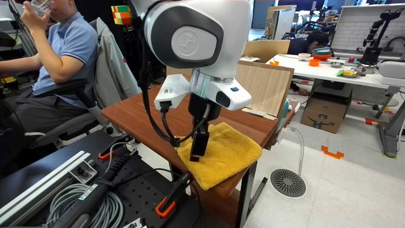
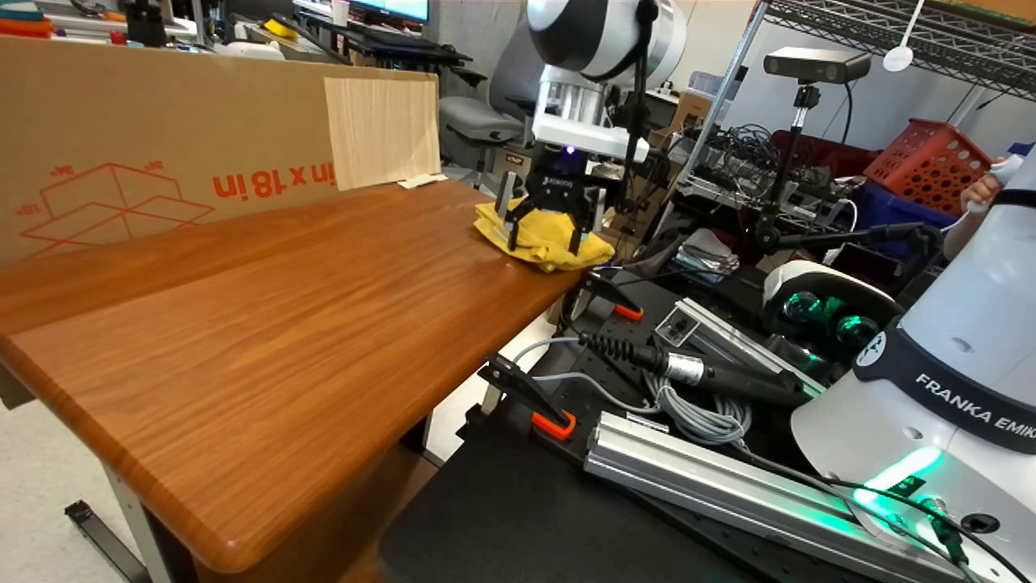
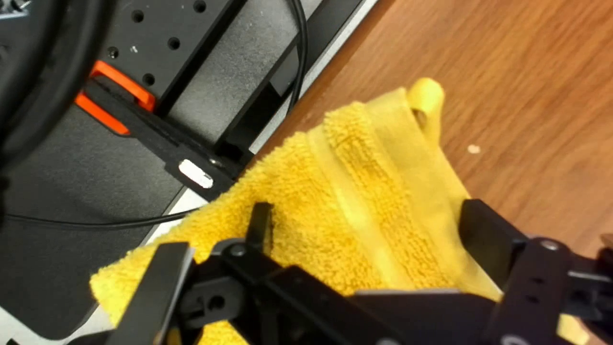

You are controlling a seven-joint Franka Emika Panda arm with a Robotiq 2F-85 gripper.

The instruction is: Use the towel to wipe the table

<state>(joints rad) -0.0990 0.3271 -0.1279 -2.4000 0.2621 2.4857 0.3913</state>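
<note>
blurred black cables (image 3: 79, 67) cross the upper left of the wrist view, closest to the lens; the gripper (image 2: 544, 240) spans the bottom of that view, its jaws set wide, with the black fingers (image 3: 486, 237) well apart, one tip near the middle and one toward the right; the yellow towel (image 3: 330, 206) lies below and shows in the gap between them, though whether the tips touch the cloth i cannot tell; a banded border and small loop (image 3: 428, 98) of the towel point to the upper right, over the wooden table (image 3: 527, 72), with a pale speck (image 3: 473, 149) near the loop; at lower left the cloth reaches out past the table's edge, and a black and orange clamp (image 3: 158, 136) runs up to its border from the left;

in an exterior view the white arm (image 1: 193, 41) hangs from the top middle, and below centre the towel lies folded across a corner of the table; a seated person (image 1: 77, 41) in a blue shirt takes up the upper left, a clear cup (image 1: 42, 6) held by the face, with a coloured puzzle cube (image 1: 121, 15) to the right; coiled grey cable (image 1: 114, 207) sits at lower left;

in an exterior view a cardboard panel (image 2: 162, 121) with red print stands along the table at upper left, a wood-grained sheet (image 2: 384, 129) against it; the towel, rumpled under the gripper, is just above the middle; the robot base (image 2: 931, 421), white with a black band, fills the right edge, beside a length of silver profile (image 2: 728, 486).
</note>
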